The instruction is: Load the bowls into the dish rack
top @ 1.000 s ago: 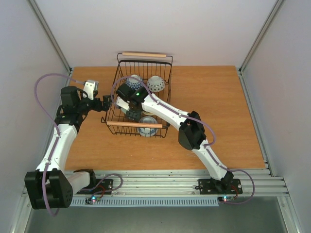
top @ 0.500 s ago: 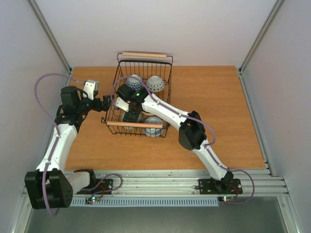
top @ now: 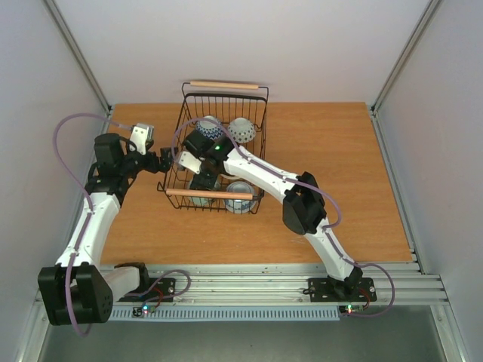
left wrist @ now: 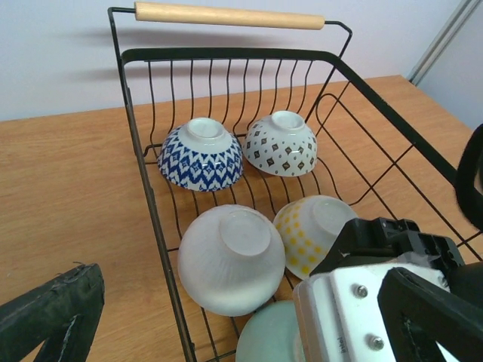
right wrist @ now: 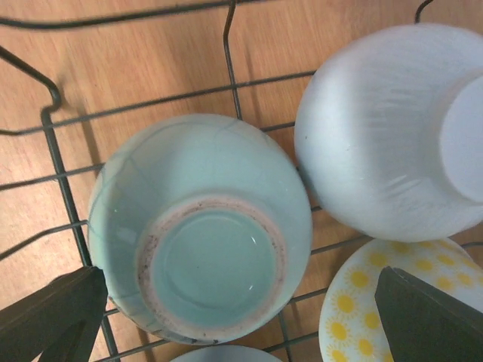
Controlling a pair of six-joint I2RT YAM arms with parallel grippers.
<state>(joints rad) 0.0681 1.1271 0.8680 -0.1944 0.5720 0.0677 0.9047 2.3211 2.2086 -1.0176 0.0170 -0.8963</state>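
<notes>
The black wire dish rack (top: 183, 134) (left wrist: 140, 151) holds several bowls, all upside down. The left wrist view shows a blue zigzag bowl (left wrist: 201, 154), a brown diamond bowl (left wrist: 281, 145), a plain white bowl (left wrist: 231, 259), a yellow-dotted bowl (left wrist: 313, 230) and a pale green bowl (left wrist: 272, 335). My right gripper (top: 202, 181) (right wrist: 241, 302) is inside the rack. It is open just above the pale green bowl (right wrist: 200, 234), with a finger on either side and nothing held. My left gripper (top: 162, 161) (left wrist: 241, 275) is open at the rack's left wall and holds nothing.
The rack has two wooden bar handles, one far (top: 226, 85) and one near (top: 209, 194). The wooden table (top: 332, 151) lies around it, with grey walls on three sides. The white bowl (right wrist: 385, 128) and the yellow bowl (right wrist: 392, 309) crowd the right gripper's far finger.
The right gripper's jaws opened wider over the pale green bowl and its arm shifted slightly. A bowl under the near handle slid a little to the right. The left arm has not moved.
</notes>
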